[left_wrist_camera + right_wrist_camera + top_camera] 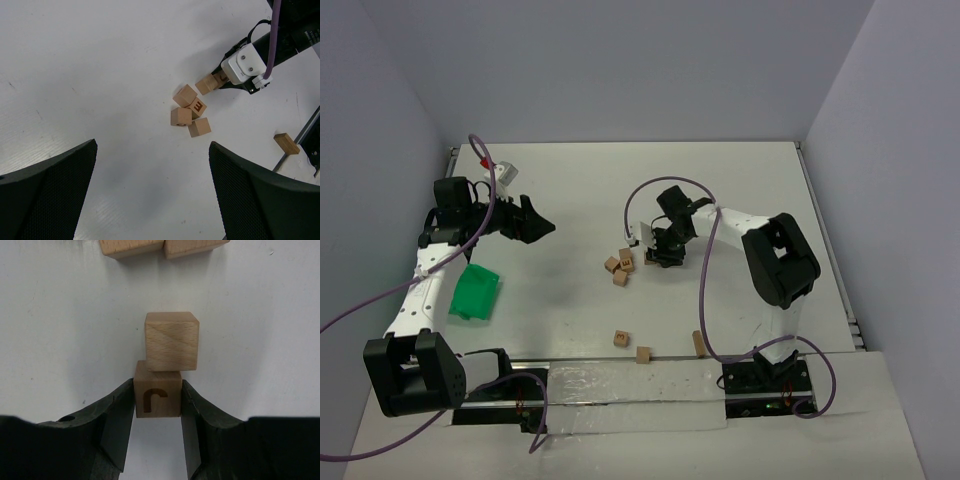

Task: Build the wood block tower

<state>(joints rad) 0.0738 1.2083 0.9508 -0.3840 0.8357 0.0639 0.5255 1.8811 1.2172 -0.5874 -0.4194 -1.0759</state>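
My right pincer (157, 392) is closing on a small light-tan wooden cube with a dark curved mark (158, 401), one finger at each side face. A plain tan wooden cube (171, 340) touches it just to its left, slightly offset. Farther left, a loose cluster of four tan cubes (190, 114) lies side by side on the white table (720, 180). Two more tan cubes (643, 354) and an oblong tan block sit spread apart by the near edge. My left pincer (152, 147) hangs spread wide and empty, well left of the cluster, with a green plastic tray (475, 292) nearer, beside that arm.
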